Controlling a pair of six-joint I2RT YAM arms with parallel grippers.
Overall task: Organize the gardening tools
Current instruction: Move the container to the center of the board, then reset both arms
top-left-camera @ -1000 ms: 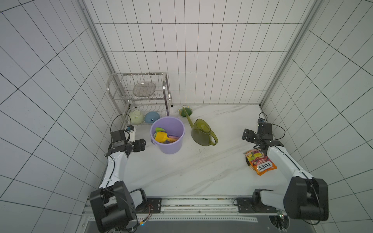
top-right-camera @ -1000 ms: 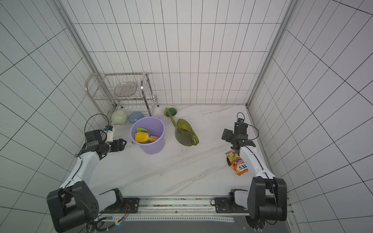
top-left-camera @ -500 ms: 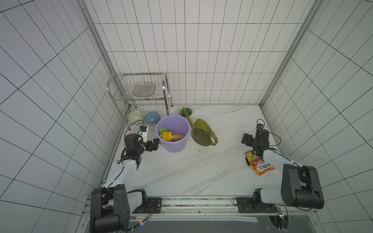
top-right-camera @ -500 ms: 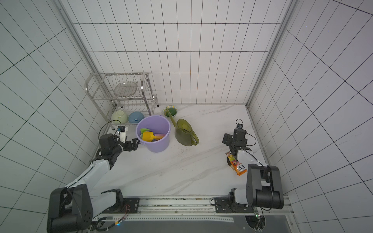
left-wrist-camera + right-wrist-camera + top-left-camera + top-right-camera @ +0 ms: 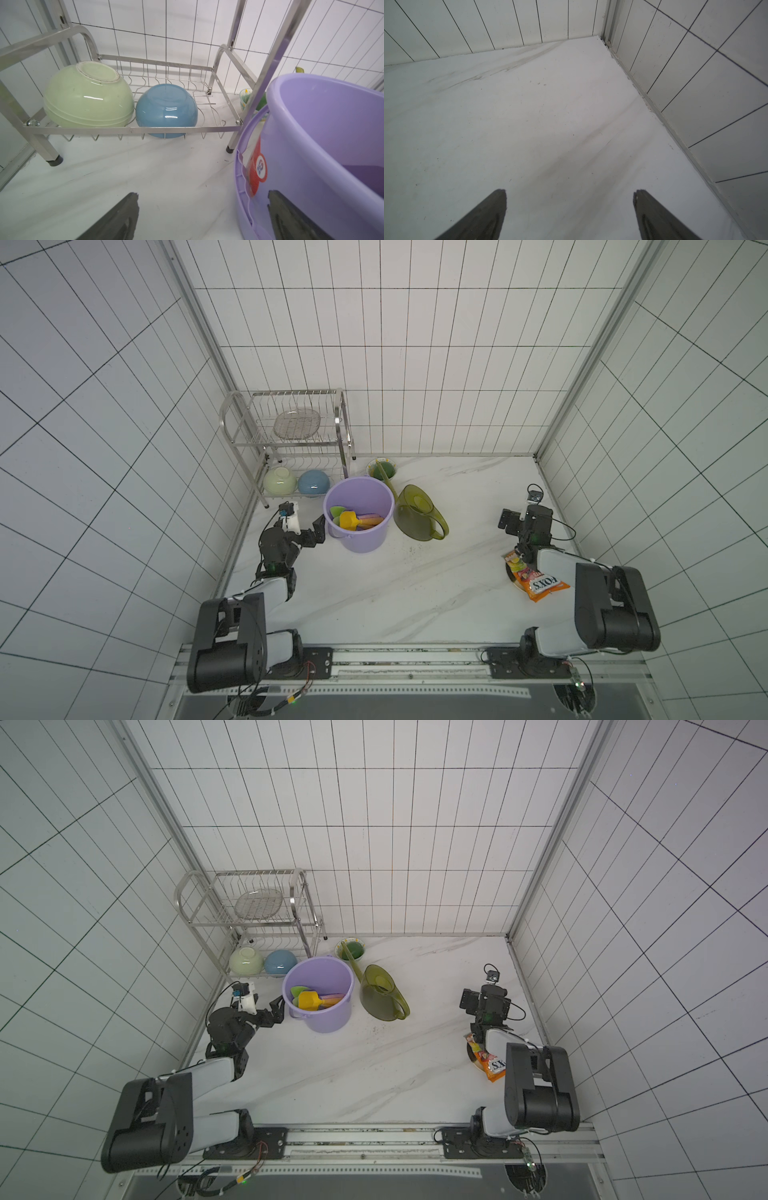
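A purple bucket (image 5: 359, 543) stands at the back left of the white table in both top views. Inside it lie a yellow scoop (image 5: 348, 519), a pale-green blade (image 5: 335, 512) and a pink handle (image 5: 369, 515). The olive translucent watering can (image 5: 420, 519) sits just right of the bucket, its spout pointing back. My left gripper (image 5: 318, 529) is open beside the bucket's left wall; in the left wrist view one finger (image 5: 286, 216) stands in front of the bucket (image 5: 322, 128). My right gripper (image 5: 508, 522) is open over bare table (image 5: 550, 124) at the right.
A steel dish rack (image 5: 291, 439) stands in the back left corner, with a pale-green bowl (image 5: 279, 481) and a blue bowl (image 5: 313, 482) on its lower shelf. A small green bowl (image 5: 382, 467) sits behind the bucket. An orange snack packet (image 5: 538, 580) lies under the right arm.
The bucket has shifted slightly right, and the left gripper has followed it and opened a little wider. The right gripper has come down a little.
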